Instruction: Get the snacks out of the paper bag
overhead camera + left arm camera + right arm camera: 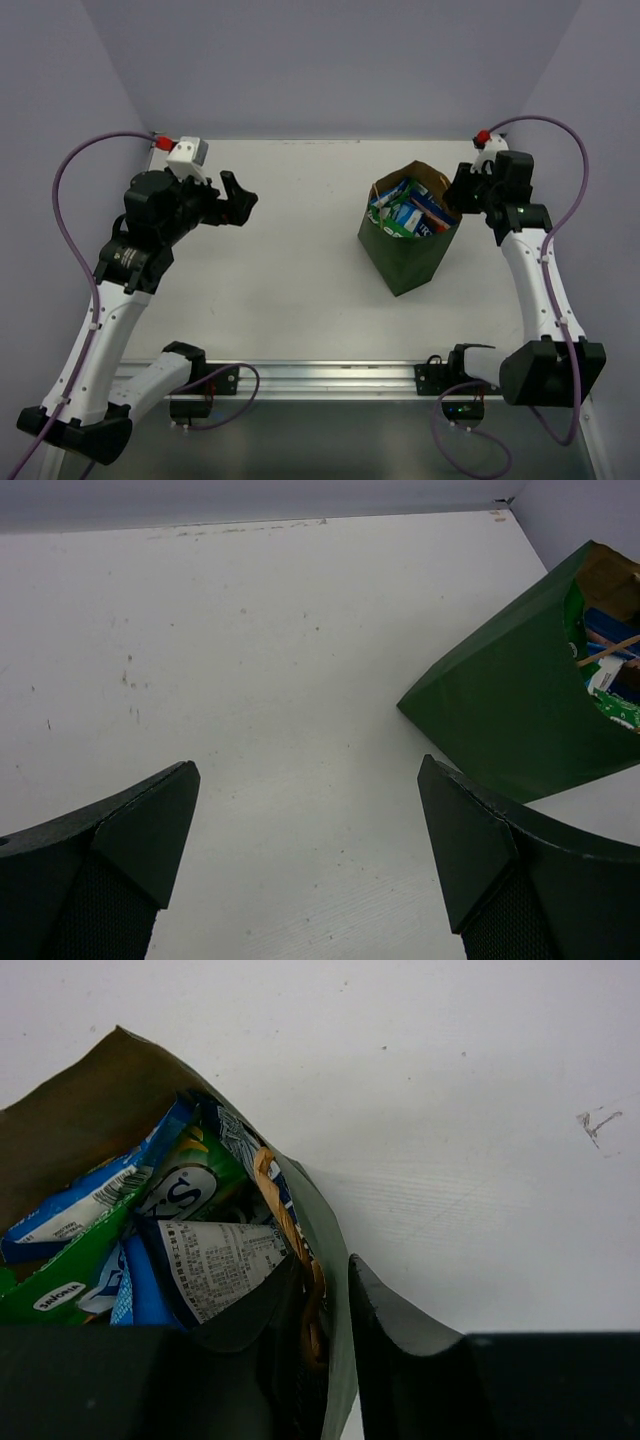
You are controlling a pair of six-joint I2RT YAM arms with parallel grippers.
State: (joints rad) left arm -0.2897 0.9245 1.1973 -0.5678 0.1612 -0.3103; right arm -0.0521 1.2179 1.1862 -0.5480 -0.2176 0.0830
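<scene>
The dark green paper bag (405, 255) stands open at the right of the table, and several snacks (405, 212) in blue, green and white wrappers fill it. My right gripper (462, 195) is at its right rim. In the right wrist view, my right gripper (330, 1280) has one finger inside and one outside. It is shut on the bag's green wall (340, 1360) and the twisted brown cord handle (275, 1195). A packet with a printed white label (215, 1265) lies against the inner finger. My left gripper (238, 198) hangs open over bare table, well left of the bag (500, 720).
The white table (290, 290) has walls at the back and both sides. A metal rail (330, 378) with both arm bases runs along the near edge. A small pen mark (598, 1122) is on the table beyond the bag.
</scene>
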